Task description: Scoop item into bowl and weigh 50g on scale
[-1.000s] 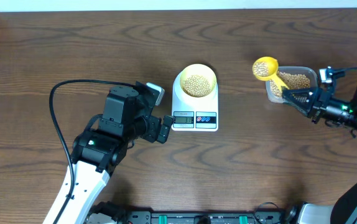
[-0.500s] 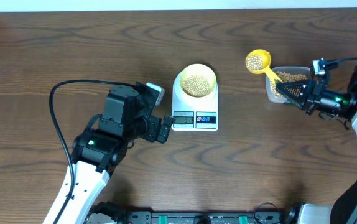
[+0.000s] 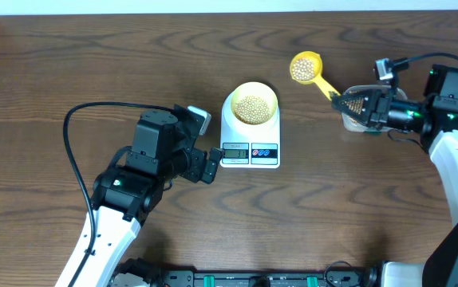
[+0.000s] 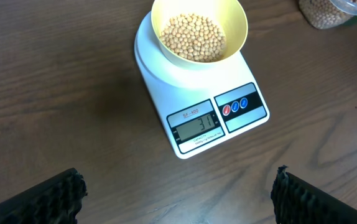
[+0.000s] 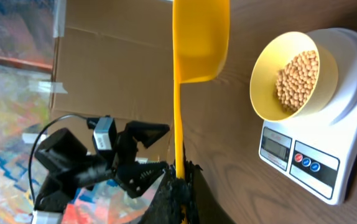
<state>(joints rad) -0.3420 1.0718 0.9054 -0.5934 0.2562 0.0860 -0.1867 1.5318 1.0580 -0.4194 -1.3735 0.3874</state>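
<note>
Overhead view: a yellow scoop (image 3: pixel 323 84) loaded with beans (image 3: pixel 305 67) hangs over bare table, between the clear tub (image 3: pixel 346 121) and the bowl (image 3: pixel 251 86).
Risk, spill: a tilt on the way across would scatter beans over the wood.
Risk, overshoot: tipping the whole load in could pass the target; the display seems to read 31.
Risk, knock: scoop hitting the rim could shift the bowl on the scale (image 4: pixel 157 81).
Bowl: pale yellow, sits on the scale platform, bottom covered in beans.
Tub: beside the right arm, holds more beans.
Right gripper (image 5: pixel 178 190): clamped on the scoop handle.
Left gripper (image 4: pixel 175 193): fingers wide apart, empty, near the scale's display edge.
</note>
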